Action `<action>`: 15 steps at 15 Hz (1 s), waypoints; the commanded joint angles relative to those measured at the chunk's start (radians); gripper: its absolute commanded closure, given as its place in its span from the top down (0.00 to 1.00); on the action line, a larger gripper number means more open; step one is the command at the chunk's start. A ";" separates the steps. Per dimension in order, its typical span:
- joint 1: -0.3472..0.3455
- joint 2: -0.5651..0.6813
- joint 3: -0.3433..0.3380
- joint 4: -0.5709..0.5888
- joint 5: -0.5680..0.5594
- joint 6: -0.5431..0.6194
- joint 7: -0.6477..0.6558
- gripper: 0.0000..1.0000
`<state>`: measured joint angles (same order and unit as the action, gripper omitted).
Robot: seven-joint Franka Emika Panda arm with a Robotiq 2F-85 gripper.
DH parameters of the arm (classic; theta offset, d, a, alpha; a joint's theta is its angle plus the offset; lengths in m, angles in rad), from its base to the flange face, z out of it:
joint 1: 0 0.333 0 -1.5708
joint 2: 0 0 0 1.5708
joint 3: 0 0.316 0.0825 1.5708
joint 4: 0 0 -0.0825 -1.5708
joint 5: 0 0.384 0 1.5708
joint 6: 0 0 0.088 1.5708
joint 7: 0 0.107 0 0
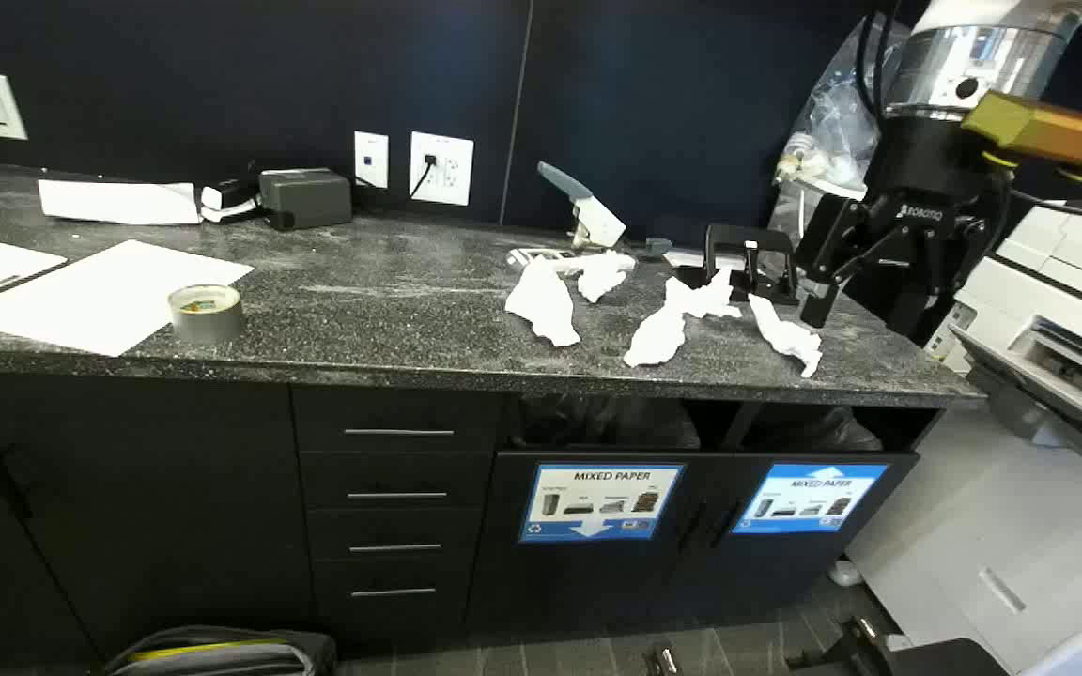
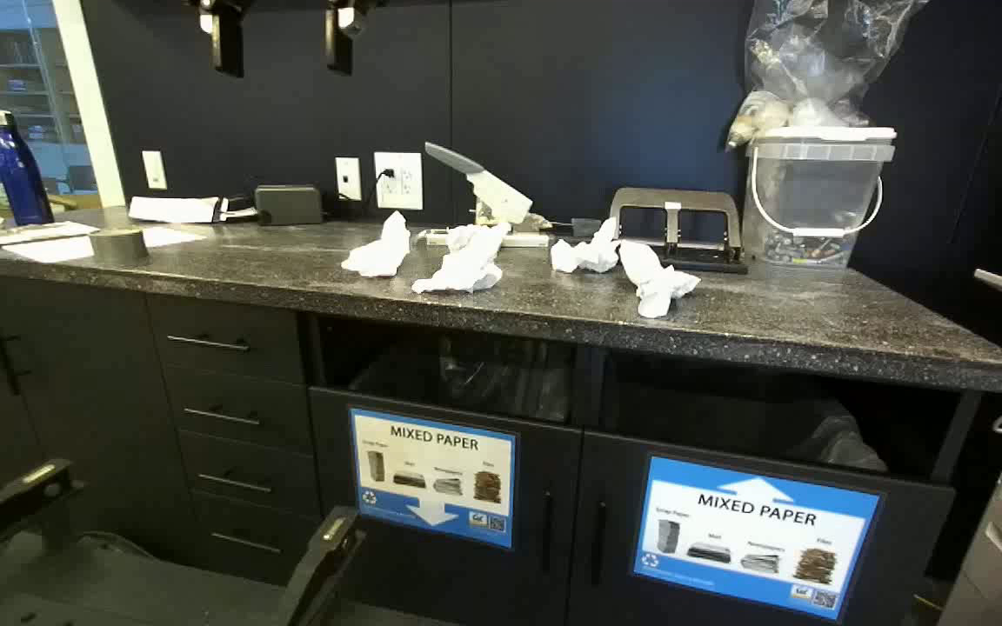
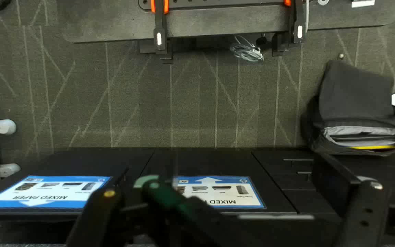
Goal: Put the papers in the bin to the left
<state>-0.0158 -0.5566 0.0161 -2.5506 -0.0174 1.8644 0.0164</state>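
I have the gripper [image 1: 865, 308] at the right of the frame in an exterior view, its fingers spread well apart. In an exterior view the papers [image 2: 464, 265] lie crumpled mid-frame on the counter [image 2: 840, 304], the rightmost in front of the hole punch [image 2: 673, 222]. Below, at lower centre, I see the bin [image 2: 444, 414] with its blue-edged sign [image 2: 433, 478].
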 commanded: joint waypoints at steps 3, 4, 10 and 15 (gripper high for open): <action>0.004 0.000 -0.004 0.003 -0.002 -0.002 0.002 1.00; 0.004 0.000 -0.004 0.003 -0.002 -0.002 0.002 1.00; -0.002 0.054 0.003 0.013 -0.034 0.081 -0.002 1.00; -0.016 0.268 -0.019 0.066 -0.064 0.414 -0.015 1.00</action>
<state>-0.0214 -0.4392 0.0127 -2.5454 -0.0623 2.1212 0.0134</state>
